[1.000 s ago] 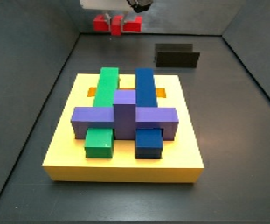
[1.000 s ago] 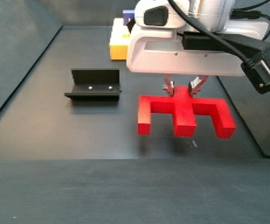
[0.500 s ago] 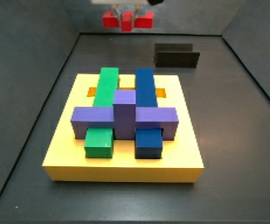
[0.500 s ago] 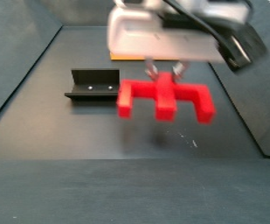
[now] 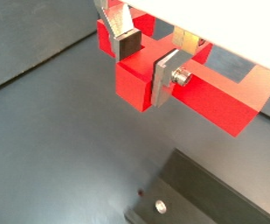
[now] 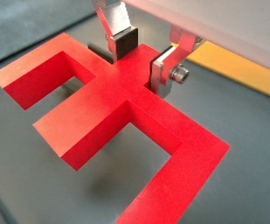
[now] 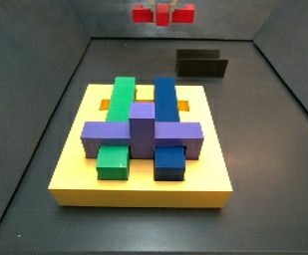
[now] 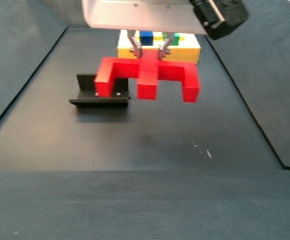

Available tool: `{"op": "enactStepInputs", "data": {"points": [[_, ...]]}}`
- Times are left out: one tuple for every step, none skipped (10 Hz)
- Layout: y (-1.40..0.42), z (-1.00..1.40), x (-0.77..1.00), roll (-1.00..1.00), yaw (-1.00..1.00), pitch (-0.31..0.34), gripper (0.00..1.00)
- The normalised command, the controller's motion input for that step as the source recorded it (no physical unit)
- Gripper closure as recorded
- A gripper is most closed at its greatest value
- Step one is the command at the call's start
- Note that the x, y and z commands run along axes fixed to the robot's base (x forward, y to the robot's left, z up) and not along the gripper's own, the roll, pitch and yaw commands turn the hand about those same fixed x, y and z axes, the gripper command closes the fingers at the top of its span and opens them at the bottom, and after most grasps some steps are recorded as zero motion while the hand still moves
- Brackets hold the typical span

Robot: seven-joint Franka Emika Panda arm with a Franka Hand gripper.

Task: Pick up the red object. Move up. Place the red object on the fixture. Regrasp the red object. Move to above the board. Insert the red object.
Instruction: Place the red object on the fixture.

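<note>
The red object, a flat bar with three prongs, hangs in the air, held level by its middle. My gripper is shut on it from above. In both wrist views the silver fingers press on either side of the red object. The fixture, a small dark bracket, stands on the floor just below and beside the prongs, and shows as a dark plate in a wrist view. The yellow board carries green, blue and purple blocks; the red object floats far behind it.
Dark walls enclose the grey floor on all sides. The fixture sits behind the board's far right corner. A strip of the board's yellow edge shows beyond the fingers in a wrist view.
The gripper has lifted the red object off the floor and carried it up and sideways toward the fixture. The board and fixture have not moved.
</note>
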Motion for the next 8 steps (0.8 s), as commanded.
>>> {"op": "enactStepInputs", "data": {"points": [[-0.14, 0.17, 0.85, -0.46, 0.00, -0.009, 1.00], [-0.10, 0.14, 0.87, -0.53, 0.00, 0.000, 1.00], [-0.05, 0.13, 0.89, -0.59, 0.00, 0.000, 1.00], [-0.04, 0.12, 0.89, -0.61, 0.00, 0.000, 1.00], [-0.04, 0.18, 0.78, -0.77, 0.00, 0.000, 1.00], [-0.01, 0.22, 0.74, -0.83, 0.00, 0.000, 1.00], [0.00, 0.22, 0.76, -0.83, 0.00, 0.000, 1.00], [-0.02, 0.15, 0.81, -0.77, 0.00, 0.000, 1.00]]}}
